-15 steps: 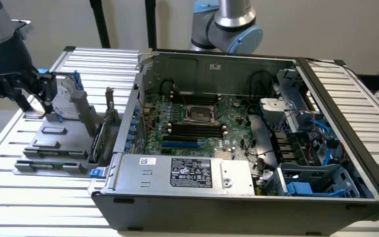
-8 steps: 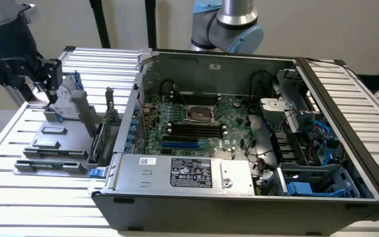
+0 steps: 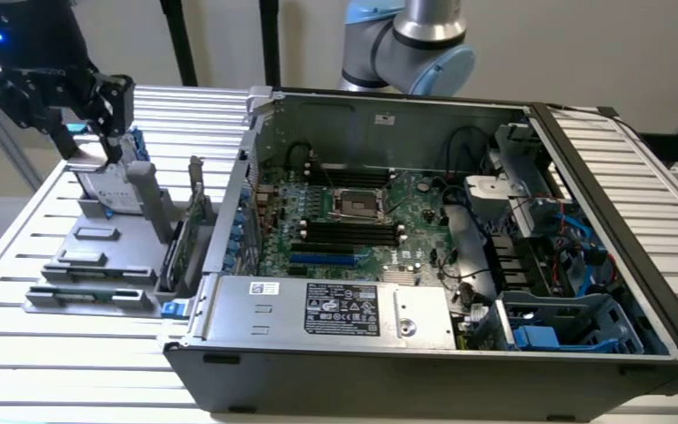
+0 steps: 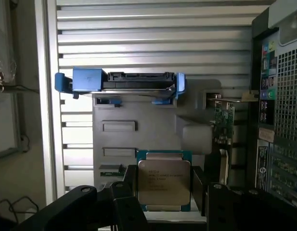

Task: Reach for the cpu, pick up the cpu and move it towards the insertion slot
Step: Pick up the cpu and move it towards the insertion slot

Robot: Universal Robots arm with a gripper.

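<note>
**Claw [image 4: 163, 195] pinching the cpu [image 4: 163, 183] over the grey parts tray [image 4: 153, 130], well apart from the insertion slot [image 3: 359, 205].**
Its dark fingers [image 4: 130, 192] press two opposite edges of the chip, silvery lid facing the wrist camera, above the slatted bench [image 3: 33, 353] beside the open case. The chip looks light, stiff and flat, but smooth-sided and probably delicate underneath. A gentle, level edge grip seems the safest hold.

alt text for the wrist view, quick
The cpu, silvery top facing the camera, sits close up, framed by the dark end effector, over a grey holder. A blue-framed hard drive rests at the holder's far end, on a slatted metal table.
</note>
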